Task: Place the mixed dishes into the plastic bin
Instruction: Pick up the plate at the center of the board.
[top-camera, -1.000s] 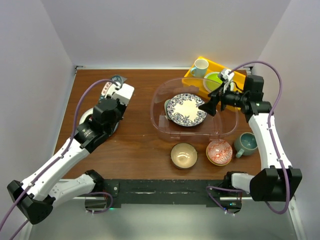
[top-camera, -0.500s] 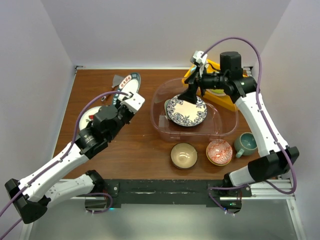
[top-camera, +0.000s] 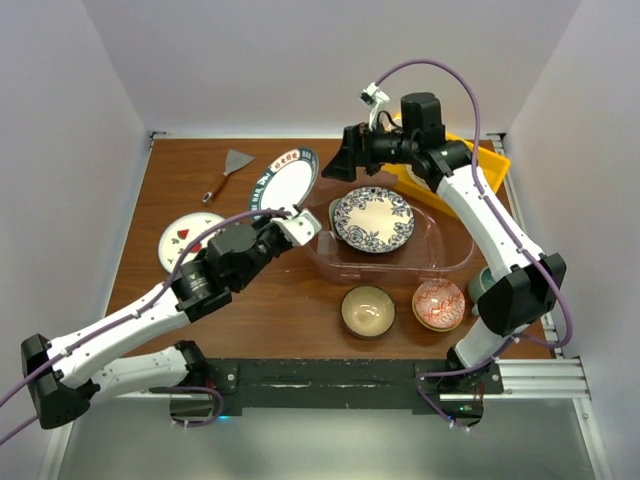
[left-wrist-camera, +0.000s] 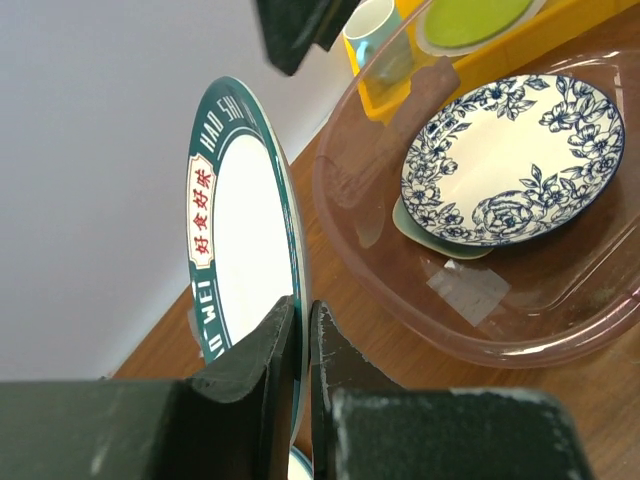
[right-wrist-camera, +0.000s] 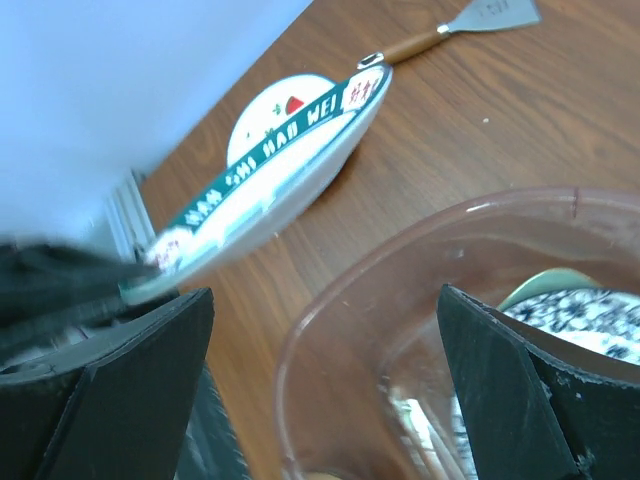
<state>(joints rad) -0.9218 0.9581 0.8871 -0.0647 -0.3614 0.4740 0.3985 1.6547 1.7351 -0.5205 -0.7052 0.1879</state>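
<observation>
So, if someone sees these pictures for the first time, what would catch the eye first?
Most striking is the green-rimmed plate, pinched at its edge by the left gripper and held steeply tilted above the table, just left of the clear bin. Next comes the blue floral plate, lying flat inside that bin, with the open right gripper hovering near the bin's far left rim.

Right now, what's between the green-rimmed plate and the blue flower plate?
Left wrist view: a strip of table, the clear bin's wall, and a pale-green dish edge under the blue flower plate.
</observation>
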